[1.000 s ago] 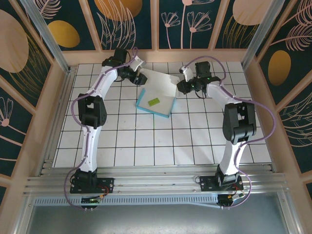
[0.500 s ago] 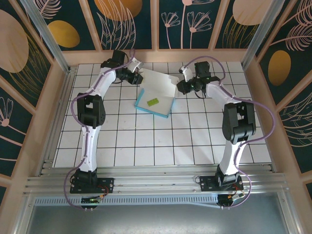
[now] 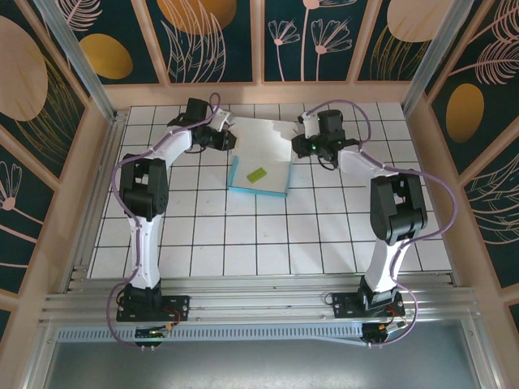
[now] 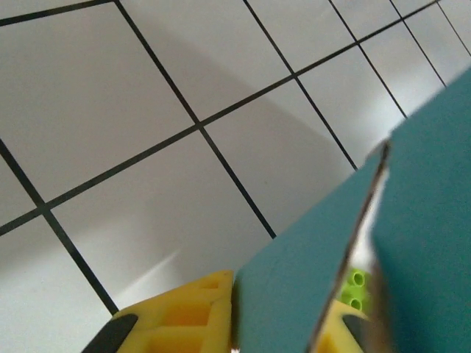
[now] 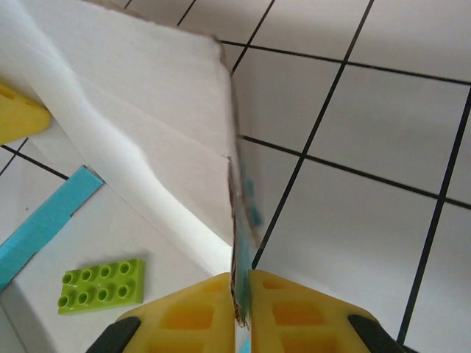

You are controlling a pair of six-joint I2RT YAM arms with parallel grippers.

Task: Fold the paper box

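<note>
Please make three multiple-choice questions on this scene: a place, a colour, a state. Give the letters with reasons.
1. Where is the green brick, relative to the paper box? A) beside B) on its white face C) beneath
2. Colour of the fingers of the right gripper? A) red B) black C) yellow
3. The right gripper is: A) shut on the box's card B) wide open C) shut on the brick
1 B: the brick rests on the box's white card. 2 C: the wrist view shows yellow fingers. 3 A: both fingers pinch the card's edge.
</note>
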